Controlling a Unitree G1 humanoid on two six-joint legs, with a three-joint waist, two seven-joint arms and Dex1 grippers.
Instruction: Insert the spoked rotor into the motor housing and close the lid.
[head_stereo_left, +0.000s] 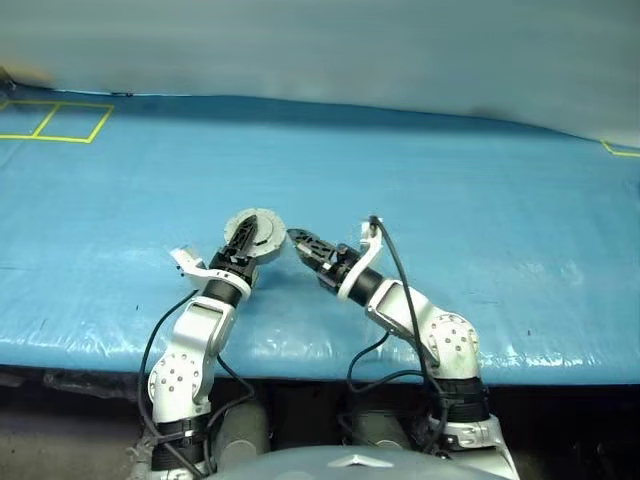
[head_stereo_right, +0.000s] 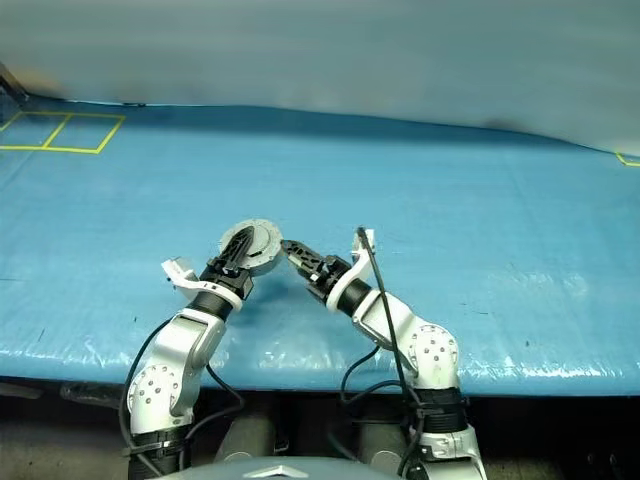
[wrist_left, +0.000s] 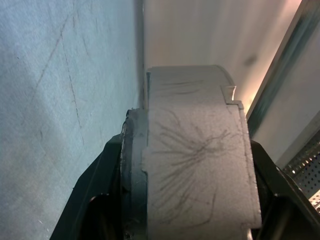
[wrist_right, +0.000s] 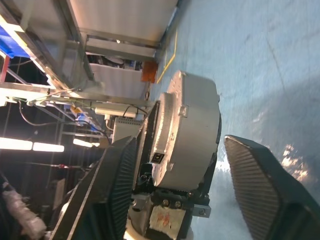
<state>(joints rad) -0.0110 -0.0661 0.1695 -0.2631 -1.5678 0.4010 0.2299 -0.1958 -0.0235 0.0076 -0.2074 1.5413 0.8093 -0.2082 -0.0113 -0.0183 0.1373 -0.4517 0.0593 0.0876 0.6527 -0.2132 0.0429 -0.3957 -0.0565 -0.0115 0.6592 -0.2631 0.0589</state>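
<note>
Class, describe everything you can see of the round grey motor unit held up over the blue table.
The motor housing is a thick round grey metal drum with its lid on, a seam running round the side. Its rim looks scratched. The left gripper clamps it across its flat faces, holding it level above the blue table. The right gripper stands open just beside it, not touching.

Closed motor housing (wrist_right: 187, 135) seen edge-on, clamped by left gripper (wrist_right: 170, 197); right gripper's ribbed fingers (wrist_right: 260, 190) parted, nothing between them.
</note>
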